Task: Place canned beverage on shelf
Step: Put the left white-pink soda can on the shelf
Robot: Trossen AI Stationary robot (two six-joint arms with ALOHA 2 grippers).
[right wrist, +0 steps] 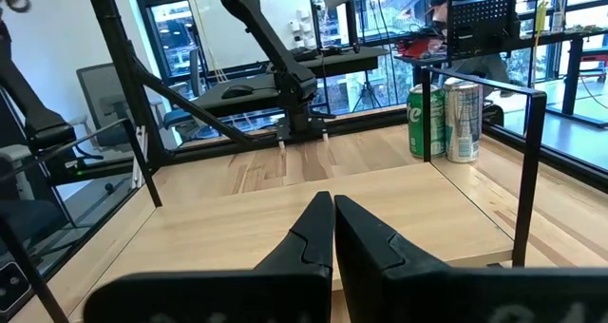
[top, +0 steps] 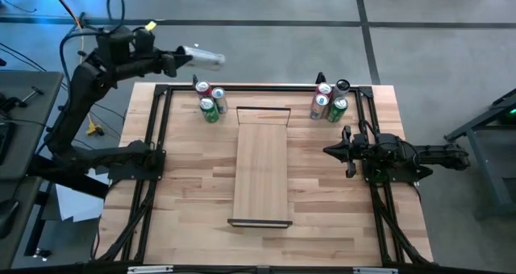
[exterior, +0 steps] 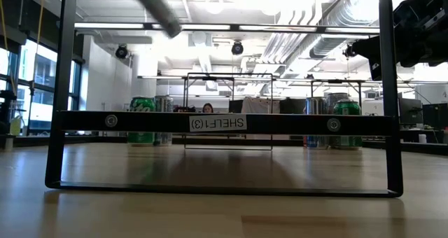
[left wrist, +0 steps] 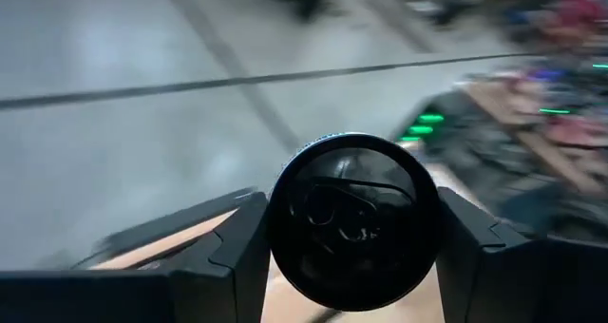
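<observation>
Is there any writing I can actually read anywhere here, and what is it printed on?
"SHELF1(3)", seen upside down, on a white sticker on the dark front bar of the shelf.
The printing on the green and silver cans is too small to read.
No other writing can be read.

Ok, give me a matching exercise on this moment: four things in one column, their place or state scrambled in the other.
Things:
1. left gripper
2. right gripper
3. shelf
4. green can

States:
A. lies along the table's middle, nothing on it
B. shut, low over the table's right side
C. stands in the far left cluster on the table
D. holds a silver can sideways in the air

Pairs: 1-D, 2-B, 3-A, 4-C
</observation>
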